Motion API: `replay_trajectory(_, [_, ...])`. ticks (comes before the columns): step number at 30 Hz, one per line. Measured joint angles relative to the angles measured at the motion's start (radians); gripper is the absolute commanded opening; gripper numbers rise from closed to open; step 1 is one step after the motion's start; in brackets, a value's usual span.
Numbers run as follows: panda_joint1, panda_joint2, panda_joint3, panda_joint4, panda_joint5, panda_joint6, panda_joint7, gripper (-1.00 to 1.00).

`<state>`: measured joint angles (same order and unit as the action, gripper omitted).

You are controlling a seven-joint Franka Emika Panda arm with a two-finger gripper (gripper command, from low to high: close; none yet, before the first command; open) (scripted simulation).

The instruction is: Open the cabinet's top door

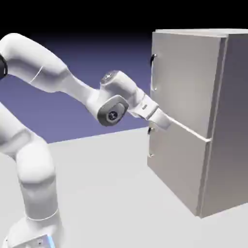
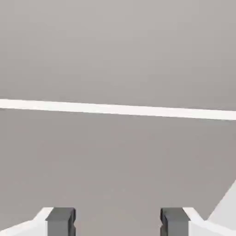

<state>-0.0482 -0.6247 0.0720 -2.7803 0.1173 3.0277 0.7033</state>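
A: Right, status on the gripper [image 2: 117, 221]?

B: Spread wide, nothing between the fingertips [image 2: 61, 220]. Hand view is filled with grey metal plus one pale horizontal seam [image 2: 115, 109] across it.

A: And the cabinet [image 1: 227, 121]?

B: Standing on the table [image 1: 106, 193] at the exterior view's right, both doors flush and closed. Top door [image 1: 186, 82] has its dark handle [image 1: 152, 60] high up at the left edge. Lower door [image 1: 177, 164] sits under the seam, its own small handle [image 1: 150, 130] at the same edge.

A: Hand position?

B: Right up at the front face near the seam, by the left edge, well below the top handle. Can't tell if it touches the metal.
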Motion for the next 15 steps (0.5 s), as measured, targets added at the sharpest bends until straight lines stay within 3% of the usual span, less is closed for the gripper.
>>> replay_trajectory(15, [-0.335, -0.304, 0.400, 0.165, 0.652, -0.052, -0.210, 0.00])
